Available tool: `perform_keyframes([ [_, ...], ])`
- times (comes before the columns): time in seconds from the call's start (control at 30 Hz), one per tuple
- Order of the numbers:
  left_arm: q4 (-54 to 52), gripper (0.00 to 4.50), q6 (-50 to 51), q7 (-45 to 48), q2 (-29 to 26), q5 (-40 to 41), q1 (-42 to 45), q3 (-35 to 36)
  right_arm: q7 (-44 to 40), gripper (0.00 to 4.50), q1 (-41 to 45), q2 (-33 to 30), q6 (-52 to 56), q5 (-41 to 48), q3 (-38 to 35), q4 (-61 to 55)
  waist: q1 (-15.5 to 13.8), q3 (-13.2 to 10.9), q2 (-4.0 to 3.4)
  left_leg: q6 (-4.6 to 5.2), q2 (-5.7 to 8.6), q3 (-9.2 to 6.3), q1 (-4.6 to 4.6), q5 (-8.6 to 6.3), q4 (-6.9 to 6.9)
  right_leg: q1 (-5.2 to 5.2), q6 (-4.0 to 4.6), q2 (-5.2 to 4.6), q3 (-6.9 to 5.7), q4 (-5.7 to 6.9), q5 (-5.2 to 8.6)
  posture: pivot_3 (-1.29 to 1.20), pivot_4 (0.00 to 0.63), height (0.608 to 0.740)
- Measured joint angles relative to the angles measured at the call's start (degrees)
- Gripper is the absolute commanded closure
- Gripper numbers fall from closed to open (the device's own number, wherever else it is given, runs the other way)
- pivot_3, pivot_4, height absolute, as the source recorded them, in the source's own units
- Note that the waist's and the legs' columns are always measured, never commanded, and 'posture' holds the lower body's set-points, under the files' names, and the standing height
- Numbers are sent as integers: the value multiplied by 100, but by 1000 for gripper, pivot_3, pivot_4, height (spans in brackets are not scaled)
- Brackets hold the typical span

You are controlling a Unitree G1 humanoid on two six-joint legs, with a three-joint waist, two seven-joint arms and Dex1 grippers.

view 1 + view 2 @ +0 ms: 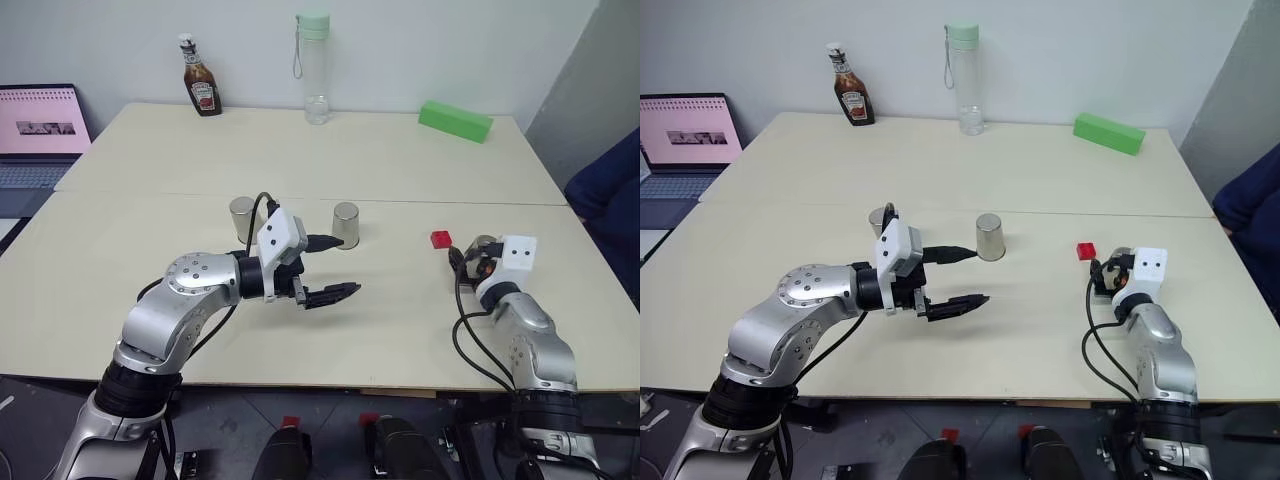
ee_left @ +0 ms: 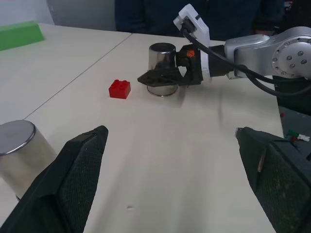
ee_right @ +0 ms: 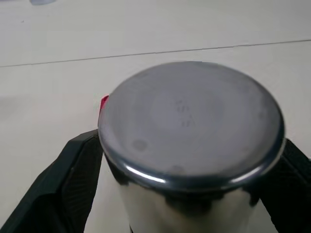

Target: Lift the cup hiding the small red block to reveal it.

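Pale table (image 1: 330, 160), two slabs butted together. Laptop (image 1: 38, 130) off the left edge. At the far edge: ketchup bottle (image 1: 201, 78), clear water bottle (image 1: 314, 68), long green block (image 1: 455, 121).

Left gripper (image 1: 325, 268) hanging over mid-table, pointing across to the right, fingers spread wide, nothing between them. Two steel cups behind it, upside down on the table: one (image 1: 242, 213) partly hidden behind the wrist, one (image 1: 346, 225) just past the fingertips.

Right gripper (image 2: 163, 77) low near the right edge, black fingers either side of a third upturned cup (image 2: 162, 69) standing on the table. Jaws wide; pads touching the wall or merely bracketing it, cannot tell.

Small red block (image 1: 441, 239) in the open on the table, just beside that cup on its left, apart from it, uncovered.

Reveal apparently done: block visible, cup set down alongside. Left, by judgement: clearing the right gripper from the cup.
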State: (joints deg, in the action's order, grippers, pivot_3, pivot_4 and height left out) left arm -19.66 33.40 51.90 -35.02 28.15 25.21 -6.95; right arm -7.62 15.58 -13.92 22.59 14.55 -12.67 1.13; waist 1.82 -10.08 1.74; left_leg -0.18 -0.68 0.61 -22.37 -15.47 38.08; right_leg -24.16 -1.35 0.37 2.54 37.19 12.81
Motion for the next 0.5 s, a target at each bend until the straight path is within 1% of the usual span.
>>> perform_keyframes([
  [0.13,-35,0,23,-13,-29,5,-137,34,43,29,-472,-247,719,29,2,-967,-12,0,-2,0,0,-5,-3,0,-1,-2,0,-1,-2,-1,1,0,150,740],
  [0.2,-71,0,55,-16,-82,11,-219,70,17,29,-831,-473,1358,139,23,-1773,-13,0,-2,0,0,-8,-5,0,-1,-1,0,-2,-5,-2,1,0,150,740],
  [0.27,-87,0,118,-30,-150,15,-281,150,-103,29,-1212,-738,2090,451,29,-2692,-14,0,-3,0,0,-10,-4,0,0,-2,0,-2,-6,0,2,0,150,740],
  [0.33,-165,0,198,-122,-314,43,-424,358,-412,29,-1635,-1171,2904,1015,3,-3746,-3,0,-3,0,-5,-12,-2,0,0,0,1,-3,-8,-1,3,0,150,740],
  [0.4,-203,0,314,-191,-379,89,-474,563,-612,29,-1684,-1397,3454,1494,-167,-4378,18,0,-1,0,-11,-10,4,0,4,4,-1,-4,-8,-1,2,0,150,740],
  [0.47,-310,0,393,-259,-419,131,-575,713,-655,29,-1495,-1497,3894,1884,-405,-4659,17,0,0,0,-10,-10,20,0,6,14,1,1,-7,0,3,0,150,740],
  [0.5,-340,0,418,-278,-440,144,-644,754,-647,29,-1343,-1542,4120,2063,-542,-4721,11,0,-1,0,-8,-6,25,1,6,16,18,3,-6,1,13,0,150,740],
])
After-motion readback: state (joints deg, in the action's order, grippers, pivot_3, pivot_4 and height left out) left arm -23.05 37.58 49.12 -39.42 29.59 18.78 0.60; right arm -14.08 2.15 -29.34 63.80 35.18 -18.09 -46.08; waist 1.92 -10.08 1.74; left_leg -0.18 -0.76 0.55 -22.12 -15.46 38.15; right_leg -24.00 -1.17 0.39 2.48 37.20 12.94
